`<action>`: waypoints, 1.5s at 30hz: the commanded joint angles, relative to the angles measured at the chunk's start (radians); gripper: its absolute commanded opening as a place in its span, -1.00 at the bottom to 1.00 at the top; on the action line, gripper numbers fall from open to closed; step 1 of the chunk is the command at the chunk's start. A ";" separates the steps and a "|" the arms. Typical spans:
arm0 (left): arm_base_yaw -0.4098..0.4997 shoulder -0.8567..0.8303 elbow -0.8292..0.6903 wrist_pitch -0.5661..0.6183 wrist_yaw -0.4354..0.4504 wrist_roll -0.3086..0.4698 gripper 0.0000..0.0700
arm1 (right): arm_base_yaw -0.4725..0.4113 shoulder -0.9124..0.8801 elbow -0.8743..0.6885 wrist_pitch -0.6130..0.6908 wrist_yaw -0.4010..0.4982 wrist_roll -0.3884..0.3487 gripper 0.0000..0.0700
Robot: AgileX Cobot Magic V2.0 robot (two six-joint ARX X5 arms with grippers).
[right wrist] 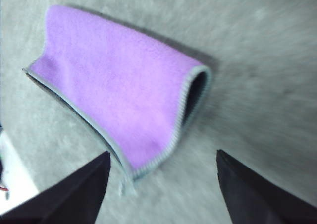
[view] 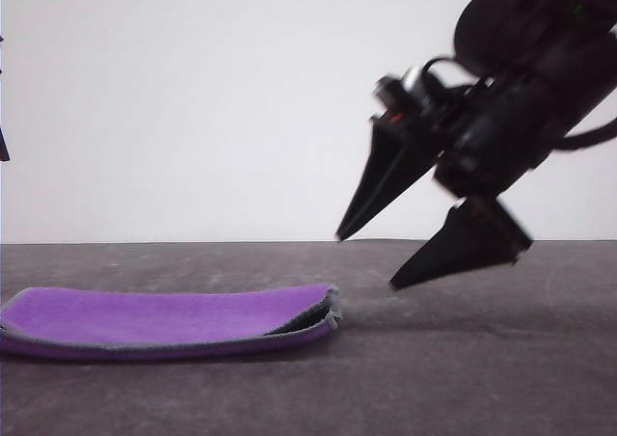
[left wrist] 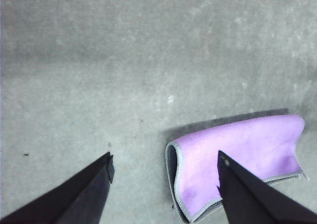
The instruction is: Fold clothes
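— Where is the small thick purple cloth with light grey stitched edging [view: 164, 322]?

— Folded over, purple face up, flat on the grey worktop [view: 482, 368] toward its left edge.

— And the right tool [view: 366, 260]?

— Raised above the worktop, just beside the cloth's folded end, fingers apart, holding nothing.

— The left tool [left wrist: 163, 169]?

— Spread wide as well, above the cloth, empty.

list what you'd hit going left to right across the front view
folded purple cloth lying on the table → right gripper, its fingers spread open above the table, to the right of the cloth
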 commanded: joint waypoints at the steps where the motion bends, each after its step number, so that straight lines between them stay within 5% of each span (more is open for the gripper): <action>1: 0.003 0.009 0.019 0.003 0.002 -0.005 0.14 | 0.016 0.041 0.006 0.032 -0.006 0.060 0.22; 13: 0.003 0.009 0.019 0.005 0.003 -0.016 0.14 | 0.056 0.179 0.006 0.156 -0.059 0.179 0.15; 14: 0.003 0.009 0.019 0.006 0.003 -0.016 0.14 | 0.061 0.184 0.006 0.165 -0.070 0.182 0.08; 18: 0.003 0.009 0.019 0.005 0.003 -0.016 0.14 | 0.078 0.186 0.006 0.189 -0.074 0.182 -0.72; 20: 0.003 0.009 0.019 0.006 0.003 -0.016 0.14 | 0.081 0.185 0.006 0.199 -0.071 0.183 -0.92; 26: 0.003 0.009 0.019 0.006 0.003 -0.016 0.14 | 0.082 0.185 0.007 0.238 -0.085 0.184 -0.98; 34: 0.002 0.009 0.019 0.005 0.002 -0.021 0.14 | 0.127 0.187 0.035 0.417 -0.141 0.294 -0.98; 45: 0.002 0.009 0.019 0.010 0.003 -0.022 0.14 | 0.253 0.314 0.238 0.415 -0.143 0.331 -0.98</action>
